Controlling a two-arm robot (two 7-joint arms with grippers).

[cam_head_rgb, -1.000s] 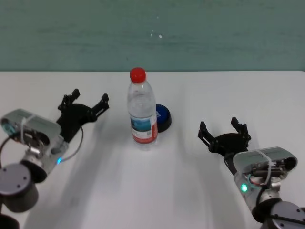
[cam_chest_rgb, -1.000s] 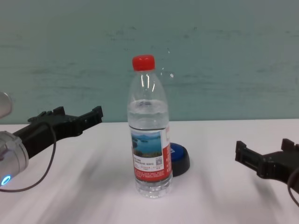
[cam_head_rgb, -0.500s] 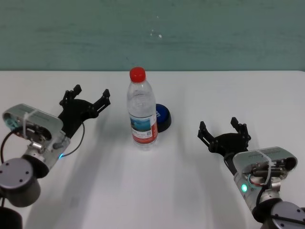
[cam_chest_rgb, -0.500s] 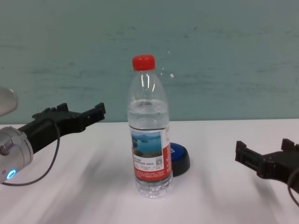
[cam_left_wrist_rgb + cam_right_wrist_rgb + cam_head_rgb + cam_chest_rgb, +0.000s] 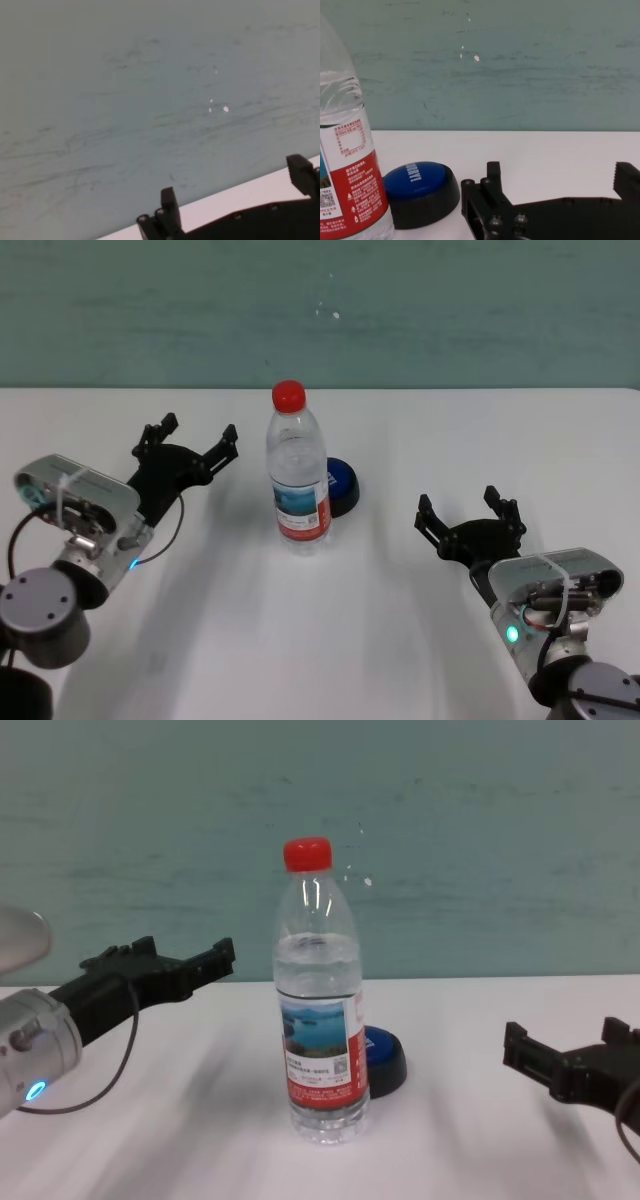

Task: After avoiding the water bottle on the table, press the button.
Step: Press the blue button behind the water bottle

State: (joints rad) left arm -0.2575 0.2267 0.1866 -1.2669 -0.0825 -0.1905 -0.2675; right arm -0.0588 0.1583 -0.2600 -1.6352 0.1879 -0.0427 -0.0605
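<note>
Still early in the approach, we judge: the button is unpressed and neither arm is near it yet. The tall clear plastic water bottle [image 5: 298,472] with red screw cap and red-and-white label stands upright mid-tabletop. The low blue-domed push-button [image 5: 340,486] on its black base sits just behind the bottle and slightly to our right, partly hidden by it in the head view. Both rest on the plain white tabletop [image 5: 320,640].

Left claw [image 5: 187,440] hovers above the tabletop, well to the left of the bottle, fingers spread wide, holding nothing. Right claw [image 5: 470,512] is parked low on the right side, also spread open and empty.

Next move, as we read it: the left claw needs to carry on past the bottle on its far side, keeping clear of the cap and shoulder, then come down onto the blue dome. The bottle looks tall and light; a brush would likely tip it.

Against the frame a second ago, the left claw has advanced forward and inward toward the bottle. Right claw, bottle and button are unchanged.
</note>
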